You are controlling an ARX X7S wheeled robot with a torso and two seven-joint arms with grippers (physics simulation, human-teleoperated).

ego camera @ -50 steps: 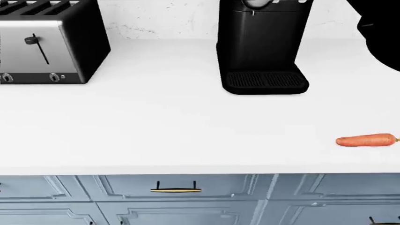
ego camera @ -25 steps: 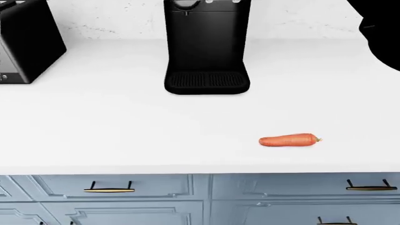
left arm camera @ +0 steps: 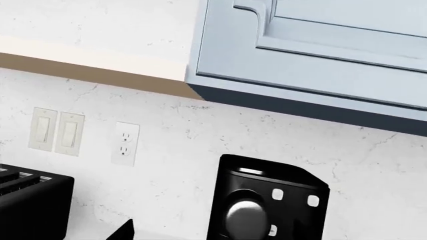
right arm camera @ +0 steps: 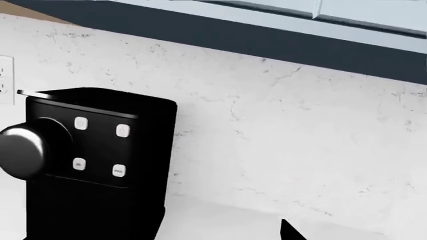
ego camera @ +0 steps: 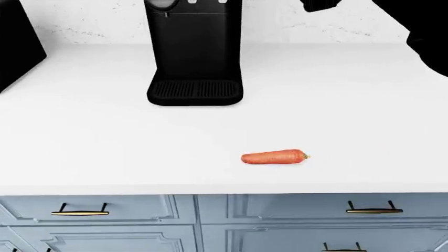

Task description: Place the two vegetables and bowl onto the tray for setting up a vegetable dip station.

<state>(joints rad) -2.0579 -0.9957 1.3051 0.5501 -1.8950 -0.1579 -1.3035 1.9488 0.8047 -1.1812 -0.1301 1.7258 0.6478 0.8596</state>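
the white countertop [ego camera: 105, 142] fills most of the head view, running edge to edge, with the marbled white backsplash [ego camera: 91, 23] behind it at 12 o'clock and the pale blue drawer fronts [ego camera: 210, 223] below it at 6 o'clock. in the left wrist view a pale blue wall cabinet [left arm camera: 313, 55] hangs over that same wall.

the black coffee machine [ego camera: 194, 52] stands at the back of the counter, at about 11 o'clock from the middle of the head view, its ribbed drip tray [ego camera: 194, 90] facing forward. both wrist views look at its upper front, with a round silver knob [right arm camera: 23, 150] and small white buttons. a black toaster [ego camera: 18, 44] is cut off by the edge at 10 o'clock. dark parts of the right arm [ego camera: 420, 26] cross the corner at 1 to 2 o'clock.

the drawers carry thin brass-and-black handles [ego camera: 79, 212]. on the wall in the left wrist view sit a double light switch [left arm camera: 56, 132] and a white outlet [left arm camera: 125, 144].

the carrot [ego camera: 273, 157] lies flat near the counter's front edge, at about 5 o'clock from the coffee machine and well apart from it, stem end pointing to 3 o'clock. nothing touches it. of the task's things only the carrot is in sight.

dark fingertips show at the bottom edge of both wrist views, the left gripper's two wide apart.
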